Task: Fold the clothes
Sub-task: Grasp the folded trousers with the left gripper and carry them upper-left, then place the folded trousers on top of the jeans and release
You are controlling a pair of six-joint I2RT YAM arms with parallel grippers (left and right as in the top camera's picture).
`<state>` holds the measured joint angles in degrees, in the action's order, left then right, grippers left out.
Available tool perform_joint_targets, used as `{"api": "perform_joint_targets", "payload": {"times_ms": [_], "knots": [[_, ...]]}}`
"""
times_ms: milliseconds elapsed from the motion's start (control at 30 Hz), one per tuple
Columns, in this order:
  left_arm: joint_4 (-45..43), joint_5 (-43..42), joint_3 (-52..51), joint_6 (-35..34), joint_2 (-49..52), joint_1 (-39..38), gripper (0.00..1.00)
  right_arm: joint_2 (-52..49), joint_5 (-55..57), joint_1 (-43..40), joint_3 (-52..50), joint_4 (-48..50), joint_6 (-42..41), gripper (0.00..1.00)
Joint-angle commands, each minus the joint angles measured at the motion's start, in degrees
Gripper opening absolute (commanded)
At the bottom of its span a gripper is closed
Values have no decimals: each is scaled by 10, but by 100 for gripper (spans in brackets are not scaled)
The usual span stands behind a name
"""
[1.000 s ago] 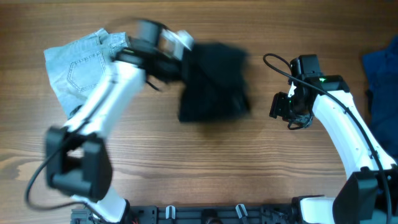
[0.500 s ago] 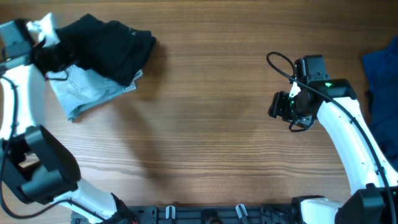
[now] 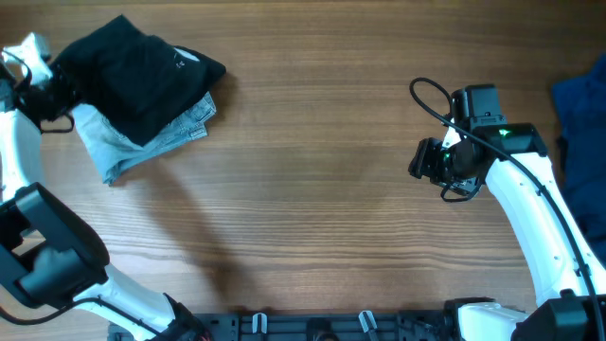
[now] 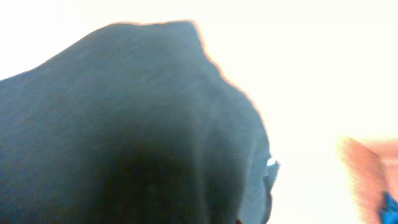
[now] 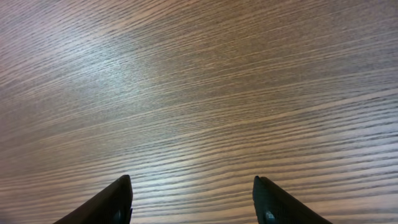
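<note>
left jaws: clamped on shorts (image 3: 133, 66), lying over denim (image 3: 133, 152) | right jaws: wide, holding nothing, above bench (image 3: 312, 189)

Shorts (image 3: 142, 71) atop denim garment (image 3: 133, 152) — far left, cloth (image 3: 579, 104) at right edge, right gripper (image 3: 421, 161) between — over table (image 3: 312, 218).

Bunched black shorts (image 3: 137, 71), folded heap at far left, lying atop light-blue denim garment (image 3: 142, 147).
</note>
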<state>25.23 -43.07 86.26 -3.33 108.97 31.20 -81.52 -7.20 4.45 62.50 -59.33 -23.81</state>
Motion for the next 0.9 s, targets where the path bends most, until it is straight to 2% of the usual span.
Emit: {"api": "perform_joint_targets", "payload": {"times_ms": [0,200,333,433,533,700,733,833,867], "knots": [[-47,-83,38,19,-7,-47,4,10,-22,3,9,-3,-9,63],[-128,-45,39,25,-7,-97,4,10,-34,3,9,-12,-19,63],[-147,-19,39,27,-7,-105,4,10,-35,3,9,-16,-21,63],[-111,34,39,28,-7,-98,4,10,-45,3,9,-16,-23,63],[-13,109,39,57,-7,-82,4,10,-49,3,9,-15,-27,63],[121,276,38,59,10,-46,7,10,-50,3,9,-7,-32,63],[139,294,38,57,17,-37,14,10,-50,3,9,-6,-32,63],[176,308,38,2,26,-11,60,10,-64,3,9,-1,-32,63],[185,308,38,-13,25,-3,98,10,-73,3,9,2,-32,63]]}}
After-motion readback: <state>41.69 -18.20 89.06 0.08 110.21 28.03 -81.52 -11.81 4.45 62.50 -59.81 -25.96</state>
